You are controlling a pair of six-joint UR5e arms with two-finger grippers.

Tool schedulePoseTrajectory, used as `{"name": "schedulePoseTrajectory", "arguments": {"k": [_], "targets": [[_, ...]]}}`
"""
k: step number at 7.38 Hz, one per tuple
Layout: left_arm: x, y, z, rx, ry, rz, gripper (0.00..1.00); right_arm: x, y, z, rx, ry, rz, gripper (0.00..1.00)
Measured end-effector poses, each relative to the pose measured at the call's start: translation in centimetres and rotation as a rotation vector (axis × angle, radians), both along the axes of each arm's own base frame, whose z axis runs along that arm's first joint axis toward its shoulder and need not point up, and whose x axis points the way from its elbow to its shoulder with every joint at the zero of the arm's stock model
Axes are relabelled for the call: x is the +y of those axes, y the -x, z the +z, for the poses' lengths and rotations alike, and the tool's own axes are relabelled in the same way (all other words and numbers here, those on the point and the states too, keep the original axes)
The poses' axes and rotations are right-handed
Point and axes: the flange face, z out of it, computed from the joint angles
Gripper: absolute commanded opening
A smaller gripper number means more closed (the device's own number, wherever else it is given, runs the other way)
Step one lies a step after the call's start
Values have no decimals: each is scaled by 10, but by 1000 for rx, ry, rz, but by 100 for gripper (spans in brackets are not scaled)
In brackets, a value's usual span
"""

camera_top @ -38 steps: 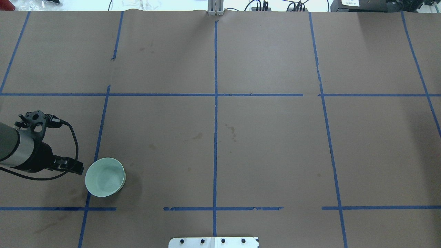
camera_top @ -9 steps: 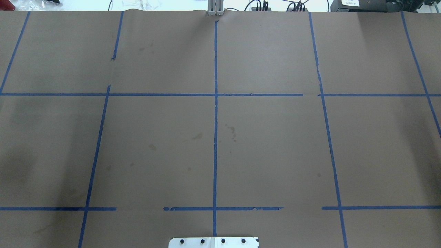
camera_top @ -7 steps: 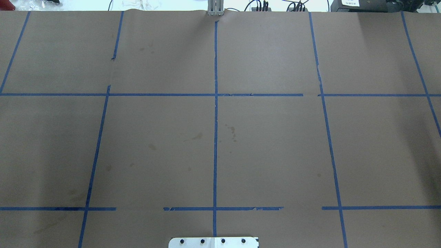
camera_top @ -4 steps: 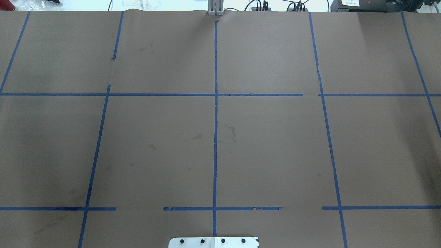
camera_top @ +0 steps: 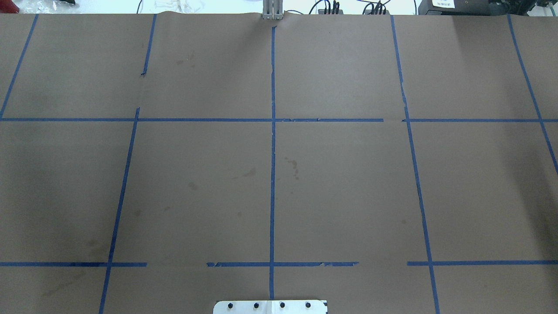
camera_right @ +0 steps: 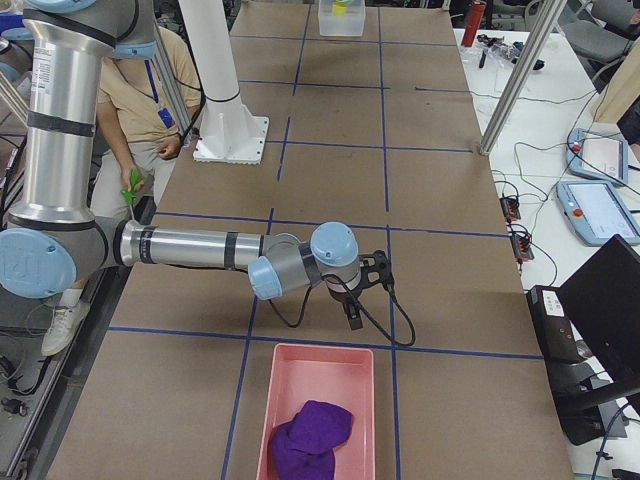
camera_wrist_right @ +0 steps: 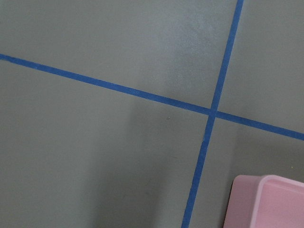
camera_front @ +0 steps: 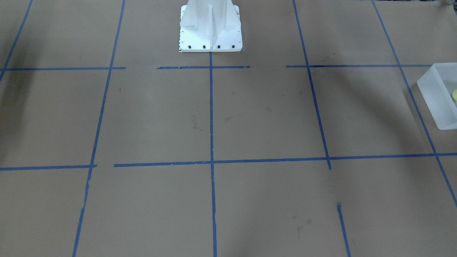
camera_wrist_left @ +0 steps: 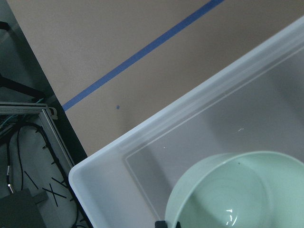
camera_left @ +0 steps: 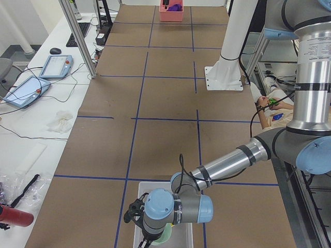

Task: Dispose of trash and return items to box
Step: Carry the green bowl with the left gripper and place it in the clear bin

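Bowl (camera_wrist_left: 228,194) hangs above the box (camera_wrist_left: 142,137), the left gripper (camera_wrist_left: 168,223) seemingly pinching its rim to set it down beside the cup (camera_front: 455,95). Right gripper (camera_right: 353,318) waits near the pink bin (camera_right: 330,375); whether its jaws are apart I cannot tell.

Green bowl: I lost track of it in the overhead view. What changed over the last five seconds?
The bowl and the left gripper have gone from the table's left side to the frosted box; the bowl is now above it. It is not yet released. The table looks unchanged.
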Motion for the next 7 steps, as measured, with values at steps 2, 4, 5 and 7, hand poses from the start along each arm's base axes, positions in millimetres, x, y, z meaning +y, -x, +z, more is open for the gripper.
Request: {"name": "schedulePoseTrajectory", "arguments": {"k": [2, 4, 5, 7], "targets": [[-3, 14, -5, -2, -9, -28, 0, 0, 0, -2, -3, -4, -1, 100], [2, 18, 4, 1, 10, -38, 35, 1, 0, -2, -4, -6, -1, 100], [4, 18, 7, 2, 17, -41, 48, 1, 0, -3, -5, -6, -2, 100], [5, 18, 9, 2, 25, -47, 66, 1, 0, -3, -8, -6, -3, 100]]}}
